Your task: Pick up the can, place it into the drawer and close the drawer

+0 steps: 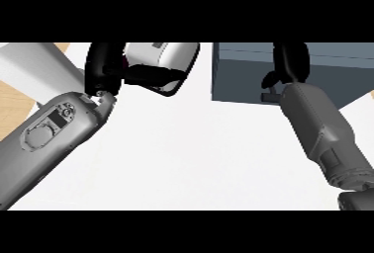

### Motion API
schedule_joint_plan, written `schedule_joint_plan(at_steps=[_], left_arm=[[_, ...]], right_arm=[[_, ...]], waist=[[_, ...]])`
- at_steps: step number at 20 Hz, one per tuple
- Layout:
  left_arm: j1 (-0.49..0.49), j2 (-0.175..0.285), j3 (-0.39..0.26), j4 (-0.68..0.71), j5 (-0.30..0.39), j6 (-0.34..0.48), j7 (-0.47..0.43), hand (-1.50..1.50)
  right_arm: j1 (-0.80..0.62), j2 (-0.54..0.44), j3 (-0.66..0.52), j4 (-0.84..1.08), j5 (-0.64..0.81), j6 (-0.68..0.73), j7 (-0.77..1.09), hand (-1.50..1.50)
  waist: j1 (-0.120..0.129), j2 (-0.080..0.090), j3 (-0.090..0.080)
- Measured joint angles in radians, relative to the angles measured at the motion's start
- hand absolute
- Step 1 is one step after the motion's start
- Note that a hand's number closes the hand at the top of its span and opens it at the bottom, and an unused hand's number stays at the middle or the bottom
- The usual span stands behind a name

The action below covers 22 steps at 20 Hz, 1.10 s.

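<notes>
Head view: looks steeply down on a white table point(197, 148), with both forearms coming in from the near edge.
Left forearm: the grey left forearm point(51, 133) rises from the near left corner and slants toward the far middle.
Left hand: the black left hand point(106, 62) is at the far left, with dark fingers point(153, 78) curled round the can from its left and near sides, clamped on it.
Can: the can point(171, 54) is white and lies tilted in the left hand's grasp at the far middle of the scene. It is left of the drawer and apart from it. Whether it rests on the table or is lifted off it cannot be told.
Drawer: the grey-blue drawer point(241, 74) is a boxy block at the far right. Its near face is darker than its top. Whether it is pulled out or pushed in cannot be told.
Right forearm: the grey right forearm point(321, 133) runs from the near right corner toward the drawer.
Right hand: the black right hand point(291, 59) shows in front of the drawer and is cut off by the far edge. Whether it is apart or closed cannot be told.
Left margin: a strip of tan wood point(16, 96) shows beyond the table's left side.
</notes>
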Motion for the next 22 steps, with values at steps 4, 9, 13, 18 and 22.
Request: schedule_joint_plan(at_steps=[4, 9, 13, 18, 22], left_arm=[[0.036, 0.011, 0.012, -0.022, -0.001, -0.018, -0.013, -1.5], [0.07, 0.015, 0.024, -0.039, -0.003, -0.027, -0.029, -1.5], [0.098, 0.021, 0.029, -0.059, -0.004, -0.03, -0.036, -1.5], [0.13, 0.029, 0.036, -0.068, -0.011, -0.033, -0.047, -1.5], [0.157, 0.037, 0.053, -0.082, -0.012, -0.031, -0.055, -1.5]], right_arm=[[-0.03, -0.008, -0.012, 0.04, -0.007, 0.019, -0.023, -1.5], [-0.043, -0.001, -0.072, 0.04, -0.078, 0.038, -0.123, -1.5], [-0.052, 0.008, -0.138, 0.029, -0.157, 0.071, -0.211, -1.5], [-0.077, 0.042, -0.229, 0.014, -0.271, 0.14, -0.309, -1.5], [-0.093, 0.086, -0.318, -0.001, -0.384, 0.193, -0.363, -1.5]], waist=[[-0.001, 0.003, 0.002], [-0.009, 0.006, 0.004], [-0.011, 0.006, 0.006], [-0.022, 0.007, 0.008], [-0.027, 0.002, 0.008]])
